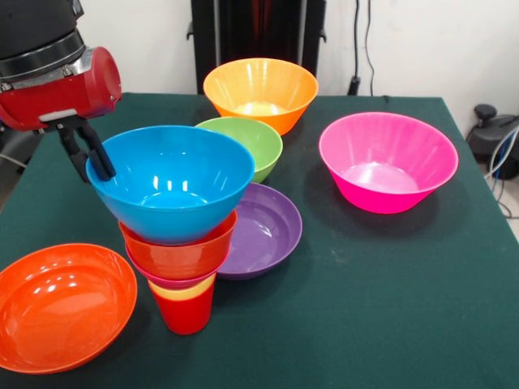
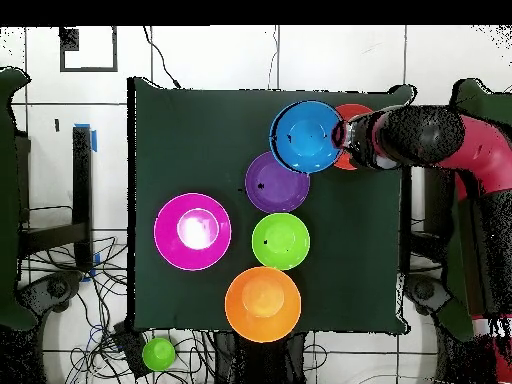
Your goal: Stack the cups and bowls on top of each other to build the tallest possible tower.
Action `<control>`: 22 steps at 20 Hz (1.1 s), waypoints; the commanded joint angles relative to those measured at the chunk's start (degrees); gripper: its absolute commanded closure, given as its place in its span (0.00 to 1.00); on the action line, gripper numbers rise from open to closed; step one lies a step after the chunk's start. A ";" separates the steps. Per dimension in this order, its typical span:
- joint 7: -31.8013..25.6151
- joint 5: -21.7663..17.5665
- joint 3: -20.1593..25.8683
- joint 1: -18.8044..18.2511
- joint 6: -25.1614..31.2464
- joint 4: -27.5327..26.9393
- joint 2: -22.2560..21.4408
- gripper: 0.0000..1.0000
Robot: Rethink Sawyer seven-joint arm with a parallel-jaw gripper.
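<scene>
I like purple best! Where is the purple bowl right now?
In the front view the purple bowl sits on the green table near the middle, just right of the tower and in front of the green bowl.

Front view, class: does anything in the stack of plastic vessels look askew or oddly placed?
Yes. The glossy blue plastic bowl topping the tower sits off-centre, overhanging the narrow red plastic cup at its base. The tool grips the bowl's rim, one finger inside. The stack looks top-heavy.
</scene>
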 commanded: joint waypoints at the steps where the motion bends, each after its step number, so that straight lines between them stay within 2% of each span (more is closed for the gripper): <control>1: -12.44 -0.21 0.30 1.90 -0.05 0.83 3.12 1.00; 5: -11.40 -0.22 -0.05 1.93 -0.35 1.12 2.99 1.00; 6: -11.08 -0.19 -0.14 1.92 -0.47 1.24 2.95 0.00; 22: -12.49 -0.87 -0.26 2.06 -0.30 1.34 2.94 0.00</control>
